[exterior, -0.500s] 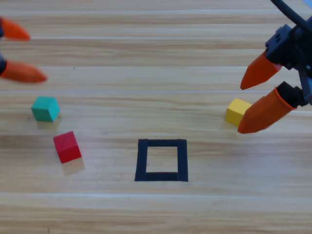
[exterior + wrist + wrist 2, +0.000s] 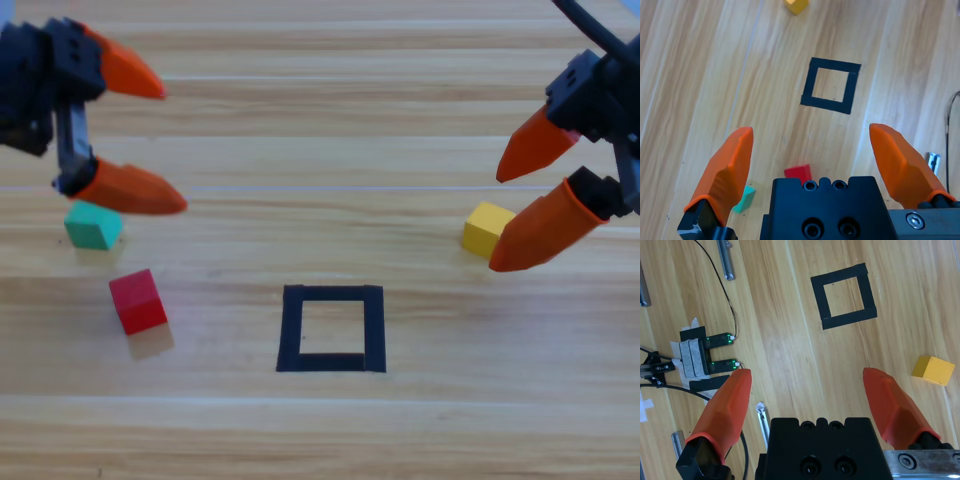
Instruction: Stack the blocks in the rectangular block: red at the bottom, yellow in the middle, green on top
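The red cube [image 2: 137, 300] [image 2: 798, 173] lies at the left of the table, with the teal-green cube [image 2: 93, 225] [image 2: 744, 199] just above it. The yellow cube [image 2: 488, 229] [image 2: 796, 5] [image 2: 933, 371] rests at the right. Between them, lower middle, is the black tape square [image 2: 332, 328] [image 2: 830, 85] [image 2: 843, 296], with nothing inside it. My left gripper [image 2: 170, 145] hangs open above the green cube, its lower jaw overlapping the cube's top edge. My right gripper [image 2: 497, 225] is open at the right, its lower jaw tip beside the yellow cube.
The right wrist view shows cables, a small black device with green lights [image 2: 705, 357] and metal rods [image 2: 726, 259] lying on the wood to the left of the tape square. A thin cable [image 2: 952, 120] runs along the edge of the left wrist view.
My left gripper has come in from the left edge and now hangs over the green cube. The right gripper and all three cubes have stayed where they were.
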`<control>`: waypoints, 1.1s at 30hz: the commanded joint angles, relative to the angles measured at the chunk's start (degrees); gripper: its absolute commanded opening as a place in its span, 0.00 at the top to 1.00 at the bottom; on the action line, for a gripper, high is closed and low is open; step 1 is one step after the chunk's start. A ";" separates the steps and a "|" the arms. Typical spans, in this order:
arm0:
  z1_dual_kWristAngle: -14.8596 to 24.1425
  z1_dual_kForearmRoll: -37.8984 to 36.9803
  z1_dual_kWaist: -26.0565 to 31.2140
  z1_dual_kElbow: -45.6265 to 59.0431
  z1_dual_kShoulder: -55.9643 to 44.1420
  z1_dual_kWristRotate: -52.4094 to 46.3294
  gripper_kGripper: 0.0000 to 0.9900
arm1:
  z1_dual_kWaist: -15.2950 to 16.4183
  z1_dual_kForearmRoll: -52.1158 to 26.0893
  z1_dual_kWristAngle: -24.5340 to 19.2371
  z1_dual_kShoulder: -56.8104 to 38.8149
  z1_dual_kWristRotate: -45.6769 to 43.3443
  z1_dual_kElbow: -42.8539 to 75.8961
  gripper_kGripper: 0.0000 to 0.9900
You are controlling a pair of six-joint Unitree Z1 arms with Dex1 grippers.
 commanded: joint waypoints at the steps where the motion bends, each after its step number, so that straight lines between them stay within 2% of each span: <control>1: 1.28 -0.50 -4.47 0.98 1.21 -1.17 0.00 | 1.40 -0.58 -4.65 -1.10 0.98 1.16 0.01; 8: 2.60 -0.50 -4.47 1.33 2.09 -2.22 0.00 | 0.34 -3.30 -21.62 6.19 7.84 -0.33 0.01; 12: 4.09 -0.06 -4.03 1.59 1.83 -3.80 0.00 | -2.47 -3.30 -23.20 11.20 8.63 -2.36 0.01; 14: 7.17 0.56 -1.31 1.51 1.92 -5.74 0.00 | -3.00 -3.04 -25.57 14.01 8.72 -3.41 0.01; 18: 7.69 3.02 8.36 1.33 5.52 -5.12 0.00 | -3.44 -2.95 -31.37 19.46 7.66 -6.14 0.01; 21: 9.63 3.90 11.79 1.51 10.36 -4.07 0.00 | -5.11 -2.69 -31.72 22.98 6.61 -8.68 0.01; 25: 13.32 3.72 12.67 1.51 17.30 -3.98 0.00 | -5.55 -0.14 -31.55 28.43 5.73 -12.99 0.01; 29: 14.90 1.52 12.67 2.82 20.02 -3.54 0.00 | -5.63 0.04 -31.55 31.24 5.73 -14.66 0.01; 33: 14.90 -0.67 12.49 5.11 20.20 -1.08 0.00 | -5.72 0.13 -31.55 33.17 5.46 -15.98 0.01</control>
